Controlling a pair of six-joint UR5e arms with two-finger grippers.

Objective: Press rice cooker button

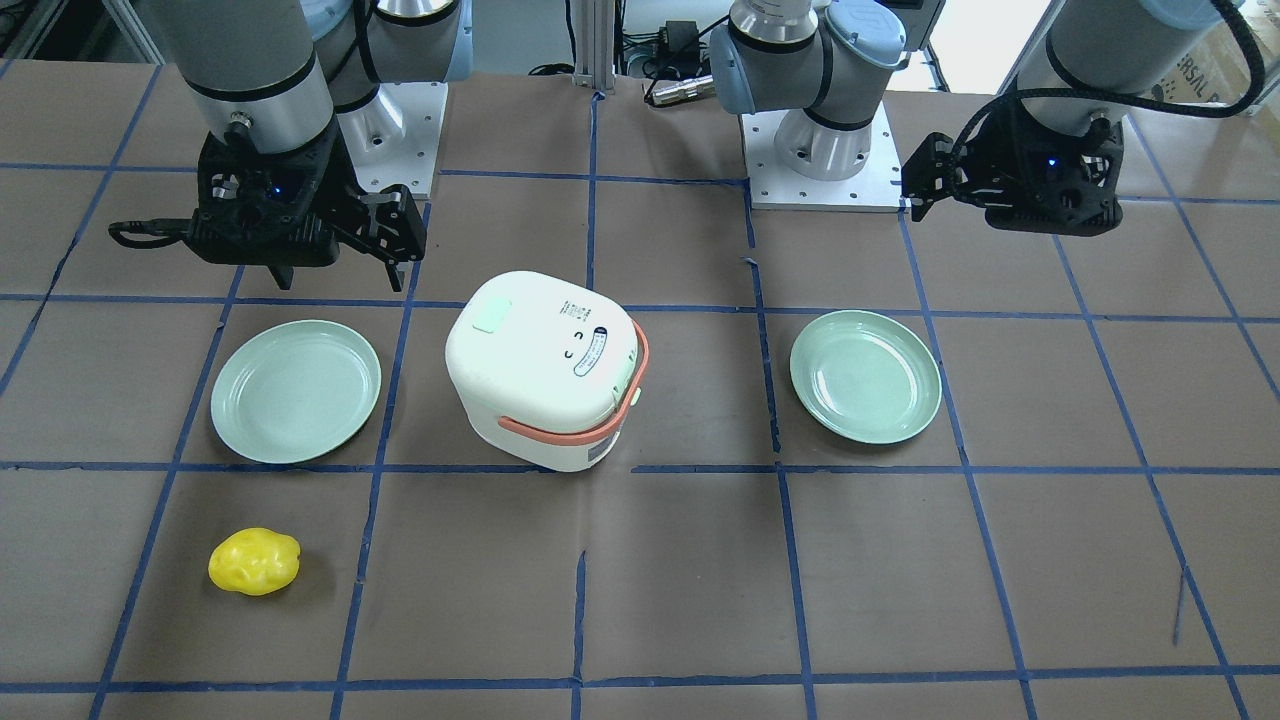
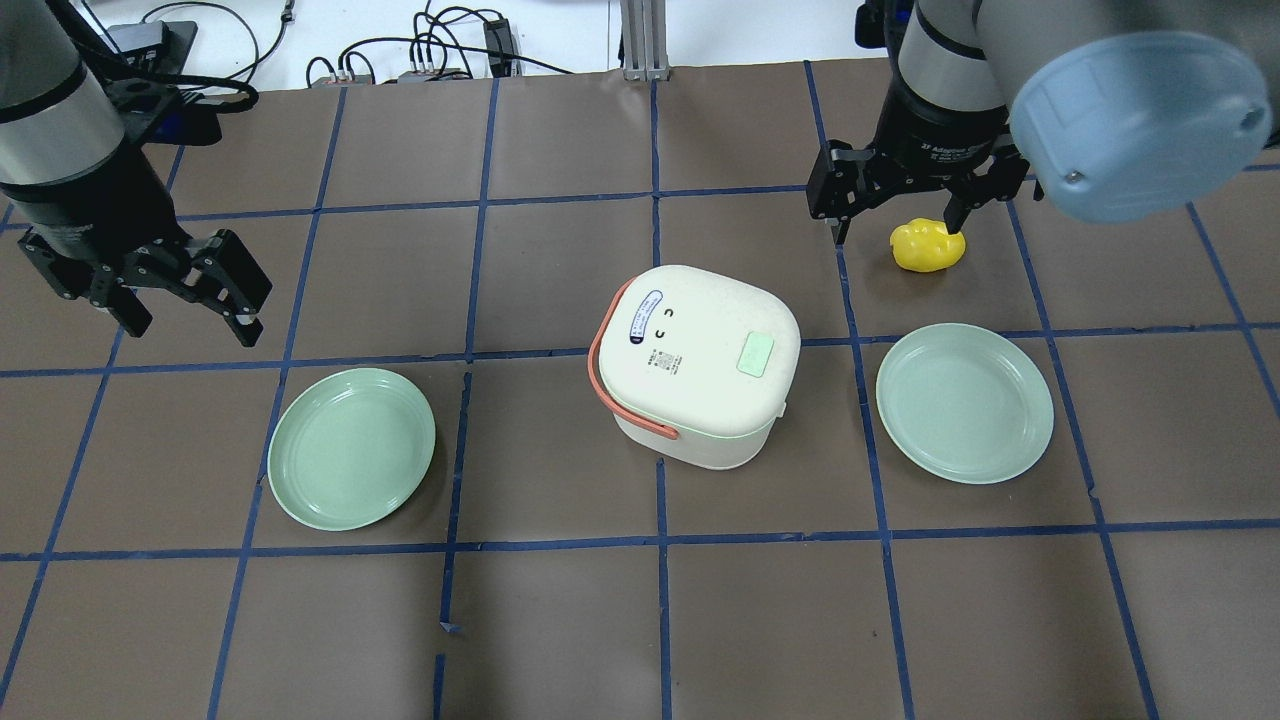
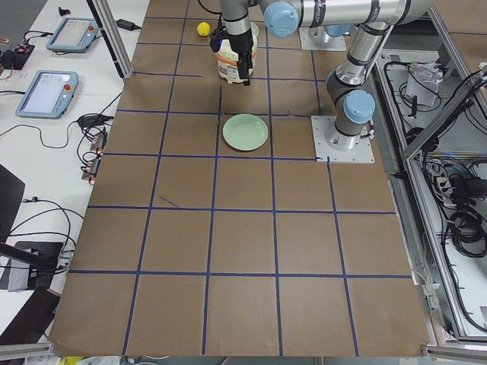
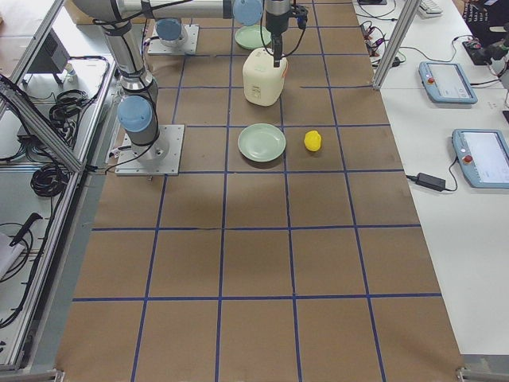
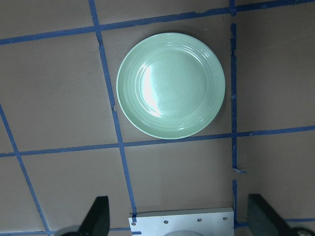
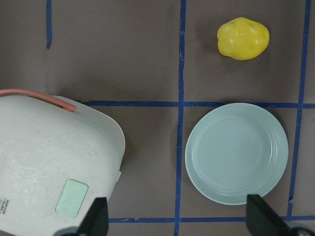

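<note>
Nearest, a yellow lumpy toy (image 1: pixel 254 561) lies on the table (image 1: pixel 640 600), toward the operators' edge. The white rice cooker (image 1: pixel 545 365) stands mid-table with its lid shut. Its pale green button (image 1: pixel 492 316) sits on the lid corner toward the robot's right. Flanking it, apart, are the right plate (image 1: pixel 295 390) and the left plate (image 1: pixel 866 376), both green. Above the table hang the right gripper (image 2: pixel 897 230) and the left gripper (image 2: pixel 195 328), jaws spread wide, empty, both clear of the cooker.

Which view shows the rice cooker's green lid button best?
Overhead exterior: the green button sits unobstructed on the rice cooker lid. Front-facing shows it too; right wrist shows it large but near the frame's edge; side views too small.
</note>
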